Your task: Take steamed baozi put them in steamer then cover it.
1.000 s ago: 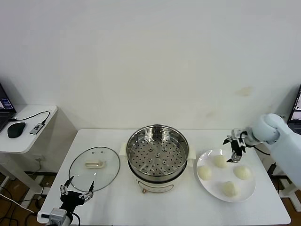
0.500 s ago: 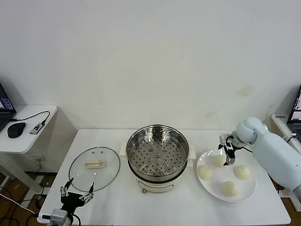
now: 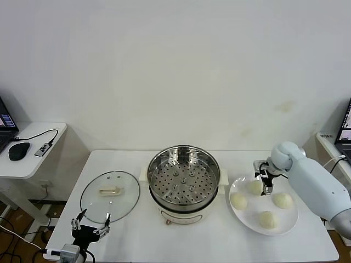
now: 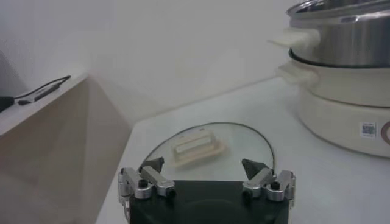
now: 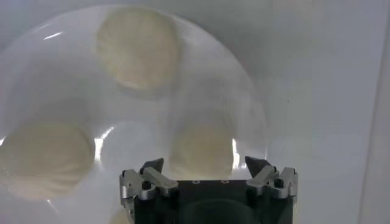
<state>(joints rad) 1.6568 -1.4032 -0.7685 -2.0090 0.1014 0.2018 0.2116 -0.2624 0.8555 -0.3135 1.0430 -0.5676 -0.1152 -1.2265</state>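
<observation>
While we see the white table (image 3: 181, 241) unchanged, the right arm has mostly lowered over the last second, so the right gripper (image 3: 265, 178) now hangs over the far-left part of the plate (image 3: 248, 219), above the farthest bun. Its fingers are spread wide with nothing between them; in the right wrist view that bun sits below the open gap.

Largest to smallest, we count:
- one steamer (image 3: 184, 176), centre of the table, basket bare, uncovered, same spot as before
- one cover (image 3: 110, 189), lying flat on the table left of the steamer, handle up, not moved
- one white plate, right of the steamer
- four steamed baozi (image 3: 256, 187) on that plate, none shifted: one far, one left (image 3: 239, 201), one right (image 3: 283, 200), one near (image 3: 267, 219)

Left gripper (image 3: 90, 227) sits parked at the near-left table edge, just near of the cover, fingers wide apart and holding nothing. It has barely drifted since a second ago.
</observation>
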